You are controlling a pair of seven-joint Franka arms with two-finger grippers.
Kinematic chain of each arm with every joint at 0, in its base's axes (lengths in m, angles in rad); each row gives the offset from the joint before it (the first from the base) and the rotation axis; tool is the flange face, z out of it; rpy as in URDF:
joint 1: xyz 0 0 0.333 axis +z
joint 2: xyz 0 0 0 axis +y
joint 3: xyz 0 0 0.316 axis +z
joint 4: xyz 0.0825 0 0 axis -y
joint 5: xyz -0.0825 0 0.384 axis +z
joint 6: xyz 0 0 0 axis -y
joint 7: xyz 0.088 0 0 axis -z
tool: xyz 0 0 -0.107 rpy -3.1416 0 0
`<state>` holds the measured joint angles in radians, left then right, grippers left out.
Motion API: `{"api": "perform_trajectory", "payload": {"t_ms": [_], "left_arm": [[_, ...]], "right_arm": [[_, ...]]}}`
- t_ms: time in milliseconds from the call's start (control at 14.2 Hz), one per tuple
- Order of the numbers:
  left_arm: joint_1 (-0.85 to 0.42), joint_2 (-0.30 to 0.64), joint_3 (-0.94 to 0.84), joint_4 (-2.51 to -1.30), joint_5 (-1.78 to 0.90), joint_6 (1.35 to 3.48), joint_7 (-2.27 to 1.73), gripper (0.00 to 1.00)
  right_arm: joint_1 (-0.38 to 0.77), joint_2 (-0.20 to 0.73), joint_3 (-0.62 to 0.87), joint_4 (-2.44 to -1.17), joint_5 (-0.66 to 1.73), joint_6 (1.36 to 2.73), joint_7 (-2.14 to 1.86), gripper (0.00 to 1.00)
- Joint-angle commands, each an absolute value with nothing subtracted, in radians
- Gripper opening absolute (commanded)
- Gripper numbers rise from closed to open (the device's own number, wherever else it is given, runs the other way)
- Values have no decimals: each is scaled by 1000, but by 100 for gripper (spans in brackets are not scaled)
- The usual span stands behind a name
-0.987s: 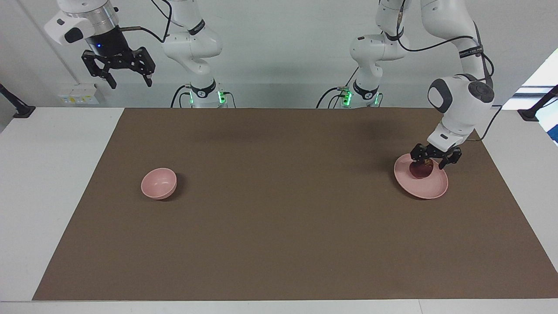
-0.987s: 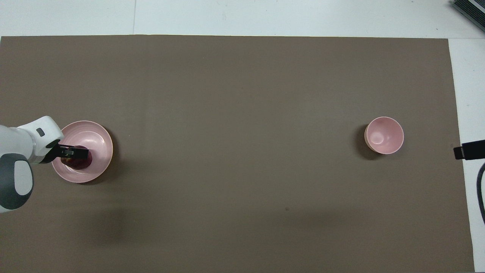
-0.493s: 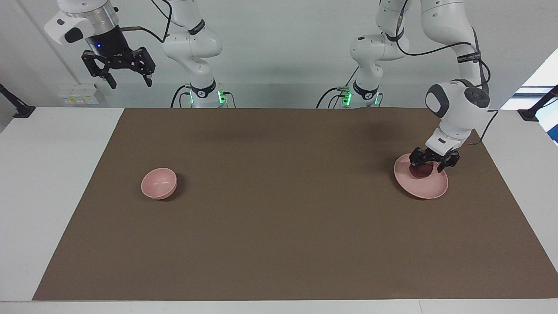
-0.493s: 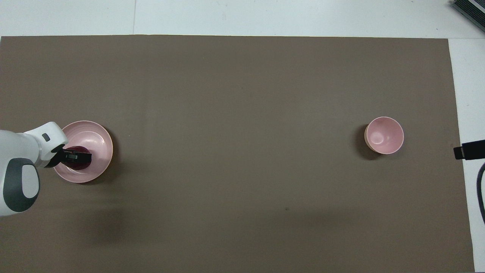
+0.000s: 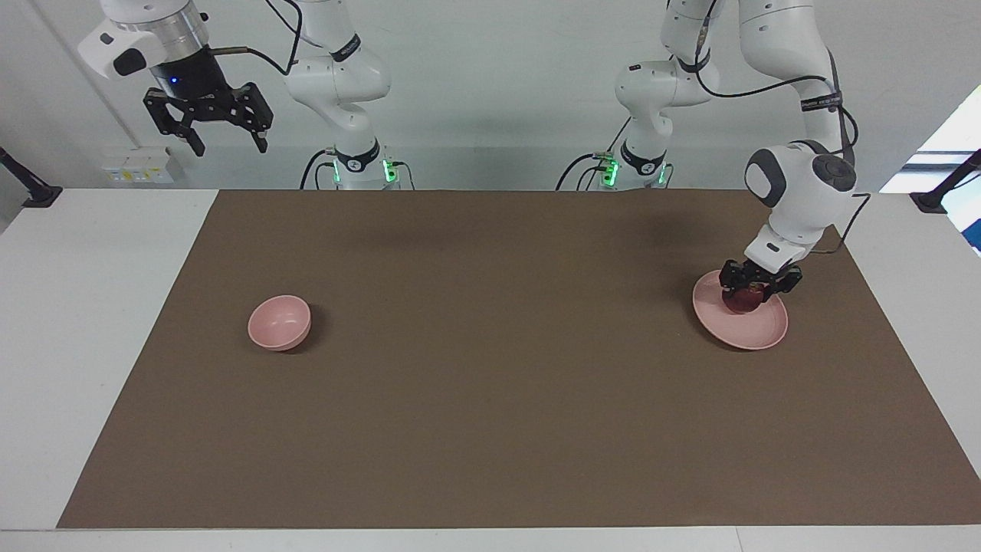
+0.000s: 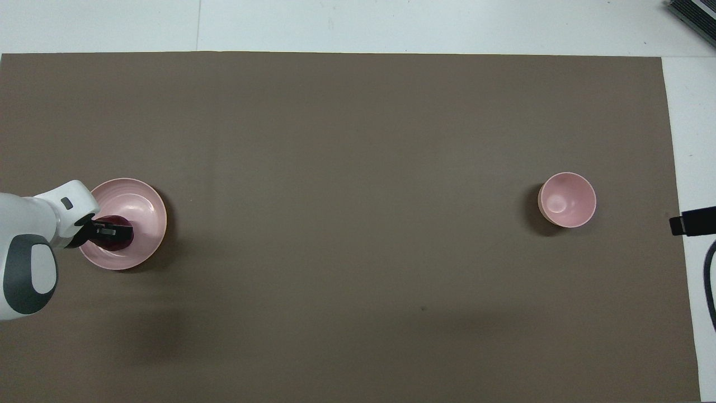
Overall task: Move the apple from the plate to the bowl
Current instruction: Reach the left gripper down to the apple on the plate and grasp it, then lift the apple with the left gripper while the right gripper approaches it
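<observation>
Left gripper down on the plate, jaws clamped on the apple. Apple sits on the plate's robot-ward part, dark red, mostly covered from above by the gripper; only its edge shows there. Round fruit, no long axis to read; stem direction cannot be told.

Plate lies at the left arm's end of the brown mat on the table.

Bowl stands upright, mouth up, at the right arm's end of the mat, well apart from the plate; nothing visible inside it.

Right gripper waits high over the table's edge at its own end, jaws apart, holding nothing. Only a dark tip shows from above.

Band on the left arm's upper link carries writing, too small to read. No other labels legible.
</observation>
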<state>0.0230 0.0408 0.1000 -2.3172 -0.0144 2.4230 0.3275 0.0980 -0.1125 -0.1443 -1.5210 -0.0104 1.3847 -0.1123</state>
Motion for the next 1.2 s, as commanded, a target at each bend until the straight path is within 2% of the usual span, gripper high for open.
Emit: {"api": "perform_trajectory", "payload": {"t_ms": [0,141,352,634,846,1128], "left_arm": [[34,-3,84,-2335,-17,2442,333,0],[25,-40,75,-2333,-17,2407,324,0],[9,-101,17,-2307,-104,2307,272,0],[9,-100,-122,-2277,-289,2279,184,0],[9,-94,-225,-2252,-518,2290,123,0],[6,-86,-333,-2218,-840,2327,104,0]], "right_arm": [[86,-130,-143,-1540,-2,1388,-134,100],[86,-138,-141,-1542,-8,1362,-147,100],[86,-149,-140,-1587,11,1405,-141,100],[95,-147,-140,-1652,60,1420,-74,100],[104,-144,-130,-1716,116,1485,-2,100],[178,-129,-130,-1775,211,1557,180,100]]}}
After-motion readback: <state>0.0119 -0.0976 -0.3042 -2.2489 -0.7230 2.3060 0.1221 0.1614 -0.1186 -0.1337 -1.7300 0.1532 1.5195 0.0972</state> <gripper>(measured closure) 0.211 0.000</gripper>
